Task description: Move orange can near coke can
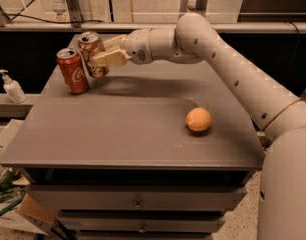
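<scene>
The coke can point(72, 70) stands upright at the back left of the grey table point(123, 129). The orange can point(91, 53), copper-orange and cream with a silver top, is tilted and held in my gripper point(102, 59), just right of the coke can and almost touching it. The gripper is shut on the orange can, reaching in from the right at the end of my white arm point(218, 54). Whether the orange can's base rests on the table is not clear.
A round orange fruit point(198, 119) lies on the right side of the table. A white pump bottle point(12, 87) stands on a ledge left of the table. Drawers sit under the tabletop, with clutter on the floor at lower left.
</scene>
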Available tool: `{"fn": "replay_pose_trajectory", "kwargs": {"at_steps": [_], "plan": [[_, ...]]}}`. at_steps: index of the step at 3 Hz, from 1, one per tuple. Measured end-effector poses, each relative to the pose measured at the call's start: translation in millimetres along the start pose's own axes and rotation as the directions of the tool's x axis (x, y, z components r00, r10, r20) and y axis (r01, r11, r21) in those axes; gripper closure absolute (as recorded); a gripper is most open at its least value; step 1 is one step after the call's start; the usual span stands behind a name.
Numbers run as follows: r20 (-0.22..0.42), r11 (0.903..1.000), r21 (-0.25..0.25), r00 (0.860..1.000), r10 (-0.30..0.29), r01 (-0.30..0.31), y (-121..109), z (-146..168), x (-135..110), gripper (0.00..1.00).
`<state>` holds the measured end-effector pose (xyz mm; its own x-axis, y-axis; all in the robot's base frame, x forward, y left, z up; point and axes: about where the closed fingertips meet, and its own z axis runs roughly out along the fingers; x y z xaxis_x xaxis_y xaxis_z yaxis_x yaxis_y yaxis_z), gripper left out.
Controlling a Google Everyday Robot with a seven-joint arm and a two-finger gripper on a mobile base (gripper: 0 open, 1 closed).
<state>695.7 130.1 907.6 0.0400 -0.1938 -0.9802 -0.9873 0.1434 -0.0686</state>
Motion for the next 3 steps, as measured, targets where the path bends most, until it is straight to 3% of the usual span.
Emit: {"fn": "replay_pose_trajectory", "kwargs": {"at_steps": [2,3], "plan": [[-0.031,0.9996,-0.012,0.999,0.025,-0.025,6,7,27,1.00],[-0.043,0.9989,-0.029,0.998,0.036,-0.038,8,8,37,0.84]]}}
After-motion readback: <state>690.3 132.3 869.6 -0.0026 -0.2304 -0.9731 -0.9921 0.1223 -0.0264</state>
